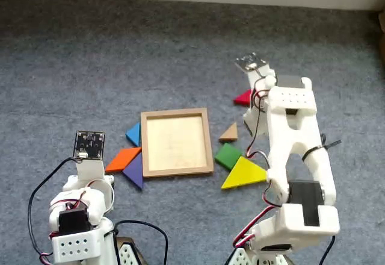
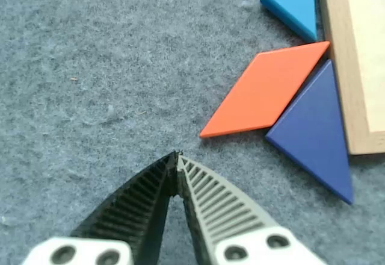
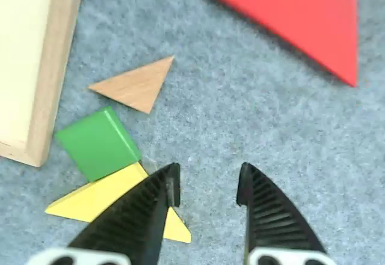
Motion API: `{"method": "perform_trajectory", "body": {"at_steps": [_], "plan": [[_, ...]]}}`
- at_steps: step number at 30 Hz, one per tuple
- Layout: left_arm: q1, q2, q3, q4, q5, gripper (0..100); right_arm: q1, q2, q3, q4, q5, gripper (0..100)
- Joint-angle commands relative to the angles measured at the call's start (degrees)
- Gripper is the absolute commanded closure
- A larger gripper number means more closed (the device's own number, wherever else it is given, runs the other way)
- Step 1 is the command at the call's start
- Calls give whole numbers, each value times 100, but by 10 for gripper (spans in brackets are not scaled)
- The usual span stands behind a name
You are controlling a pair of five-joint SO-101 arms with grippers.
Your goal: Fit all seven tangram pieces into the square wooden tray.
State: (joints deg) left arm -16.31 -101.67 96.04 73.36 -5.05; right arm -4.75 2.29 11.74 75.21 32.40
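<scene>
The square wooden tray (image 1: 208,141) lies mid-carpet with nothing in it. Against its left side are a light blue triangle (image 1: 133,134), an orange parallelogram (image 1: 122,159) and a dark blue triangle (image 1: 135,170). To its right lie a red triangle (image 1: 243,98), a small wooden triangle (image 1: 229,134), a green square (image 1: 228,155) and a yellow triangle (image 1: 243,173). My left gripper (image 2: 176,159) is shut and empty above bare carpet, a little short of the orange parallelogram (image 2: 264,90). My right gripper (image 3: 207,183) is open and empty over carpet, between the yellow triangle (image 3: 102,196) and the red triangle (image 3: 301,12).
Grey carpet covers the whole work area. The right arm (image 1: 292,132) stretches over the space right of the tray, beside the green and yellow pieces. The left arm's base (image 1: 81,217) sits at the near left, with cables looping around it.
</scene>
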Motion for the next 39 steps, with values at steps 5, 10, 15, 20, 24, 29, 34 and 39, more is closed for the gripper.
{"method": "perform_trajectory", "body": {"at_steps": [5, 10, 15, 20, 24, 29, 34, 39], "plan": [[-48, -268, 119, 26, -53, 992, -505, -593, -13, 163, -413, 853], [-48, -268, 119, 26, -53, 992, -488, -585, -22, -295, -870, 850], [-48, -268, 119, 26, -53, 992, -470, -576, -22, -1420, -1424, 850], [-48, -268, 119, 26, -53, 992, -295, -576, 22, -2870, -1626, 851], [-48, -268, 119, 26, -53, 992, -136, -127, 127, -3618, -1732, 853], [-48, -268, 119, 26, -53, 992, -92, 1086, -215, -4145, -1732, 853], [-48, -268, 119, 26, -53, 992, -4, 2237, -1244, -4198, -1741, 853], [-48, -268, 119, 26, -53, 992, 154, 2818, -1982, -4189, -1741, 853]]}}
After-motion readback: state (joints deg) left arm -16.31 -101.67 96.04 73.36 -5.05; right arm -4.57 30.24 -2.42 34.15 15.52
